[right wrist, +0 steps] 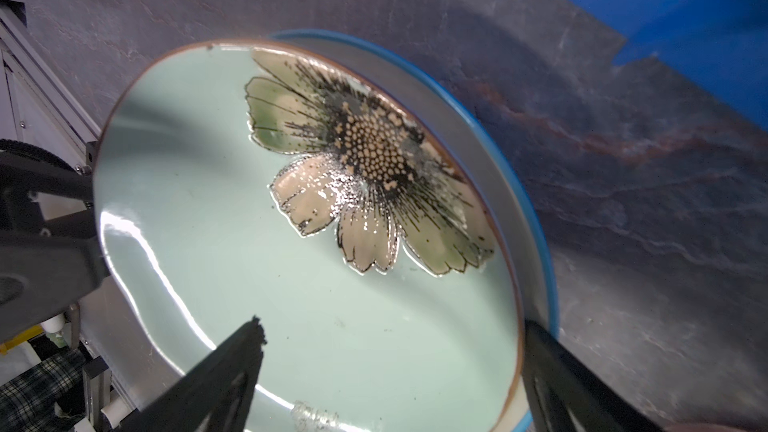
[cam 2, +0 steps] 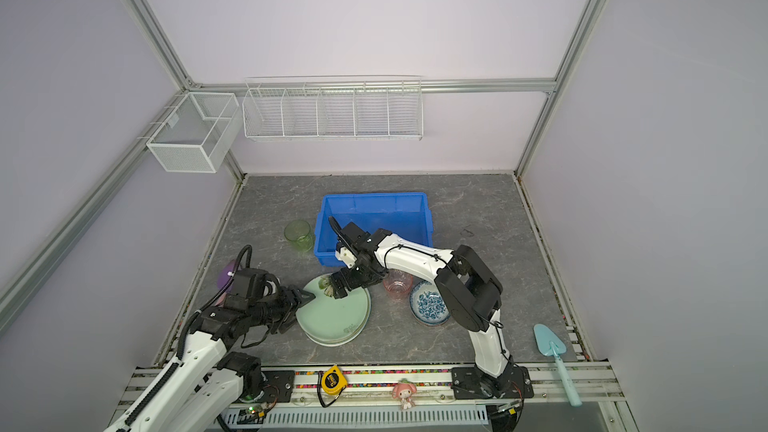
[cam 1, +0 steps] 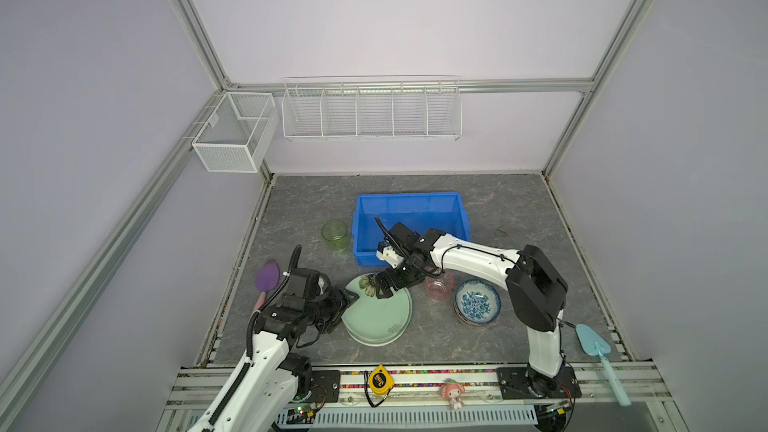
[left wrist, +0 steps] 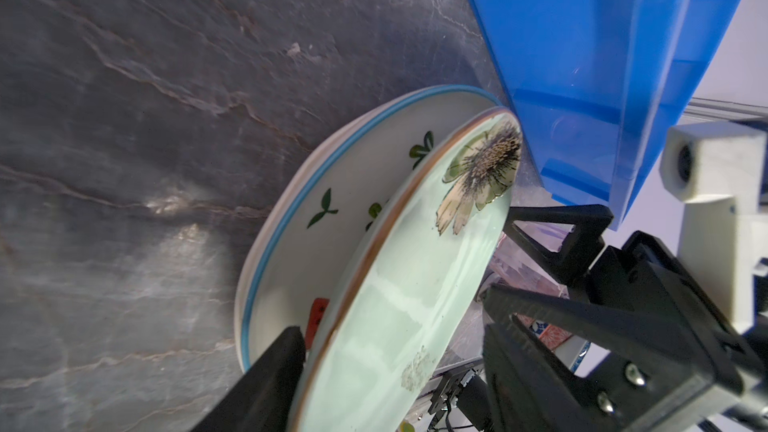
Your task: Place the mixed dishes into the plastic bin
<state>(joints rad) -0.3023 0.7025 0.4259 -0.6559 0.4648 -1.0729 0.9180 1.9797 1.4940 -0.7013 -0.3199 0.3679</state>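
Dark grey marbled table (cam 1: pixel 519 218) fills the lavender-walled cell, with the bright-blue plastic bin (cam 1: pixel 409 209) at its middle back. Just in front of the bin lies a stack of plates. The pale green flower plate (cam 1: pixel 380 313) sits on top and is tilted, its left edge raised off the watermelon-print plate (left wrist: pixel 291 259) beneath. The left end effector (cam 1: pixel 347 303) straddles that raised rim, one finger (left wrist: pixel 270 384) wedged under it; I cannot tell whether the fingers pinch the plate. The right end effector (cam 1: pixel 380 288) hovers over the plate's flower end, nearest the bin. Its jaws are spread wide, one finger above the plate face and one beyond the rim, gripping nothing. A green cup (cam 1: pixel 334 235) stands left of the bin. A pink cup (cam 1: pixel 439 288) and stacked blue-patterned bowls (cam 1: pixel 477 302) sit right of the plates.
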